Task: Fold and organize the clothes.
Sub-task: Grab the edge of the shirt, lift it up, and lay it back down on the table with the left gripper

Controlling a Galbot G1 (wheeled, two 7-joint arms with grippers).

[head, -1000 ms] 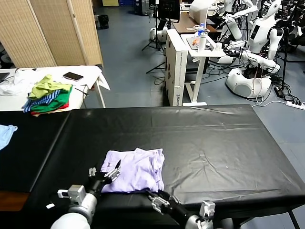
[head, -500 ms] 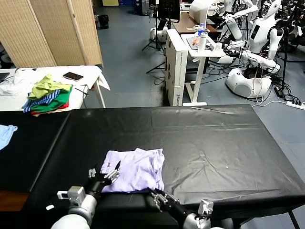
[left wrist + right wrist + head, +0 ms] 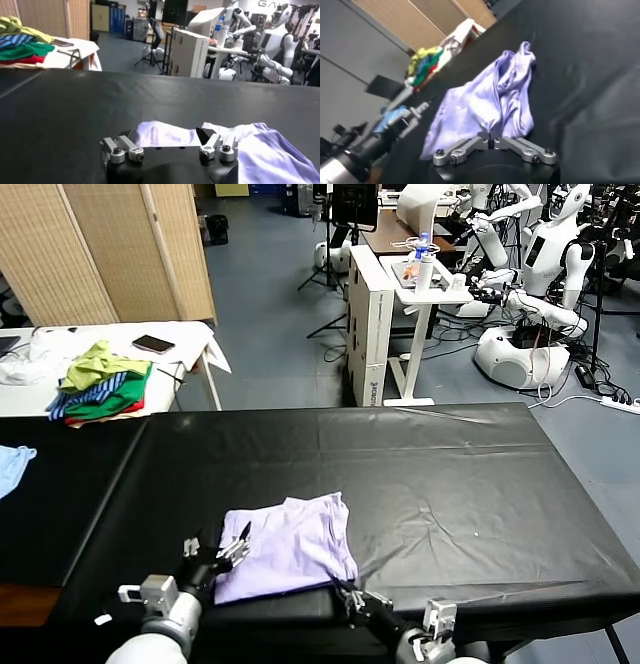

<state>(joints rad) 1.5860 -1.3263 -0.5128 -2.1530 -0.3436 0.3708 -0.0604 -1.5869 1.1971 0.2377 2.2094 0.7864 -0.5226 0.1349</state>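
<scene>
2 grippers are engaged at the near edge of the black table (image 3: 450, 474). The right gripper (image 3: 493, 142) is closed, and a pinch of the lavender T-shirt (image 3: 288, 546) is held between its fingertips at the hem corner nearest to it. In the right wrist view the fabric is seen to rise from the closed jaws in gathered folds and to spread away across the table toward the far side.

The left gripper (image 3: 170, 149) is held fully open and nothing is gripped by it. Its jaws are set to either side of the opposite near corner of the garment, with the fabric edge lying just ahead of and between the fingers (image 3: 122, 149). Whether the cloth is touched by those fingers cannot be determined.

The T-shirt is laid in a partly folded, roughly square bundle between the 2 grippers and just beyond them. It is judged to be thin, light and limp; no shape will be kept when it is lifted, and it will sag and drag from whichever point is held. A hold at 1 corner only is likely to bunch the cloth, so the second near corner should be gripped before any fold is attempted.

Well beyond the left gripper, a pile of green, striped and red garments (image 3: 102, 384) rests on a separate white table (image 3: 190, 334).
</scene>
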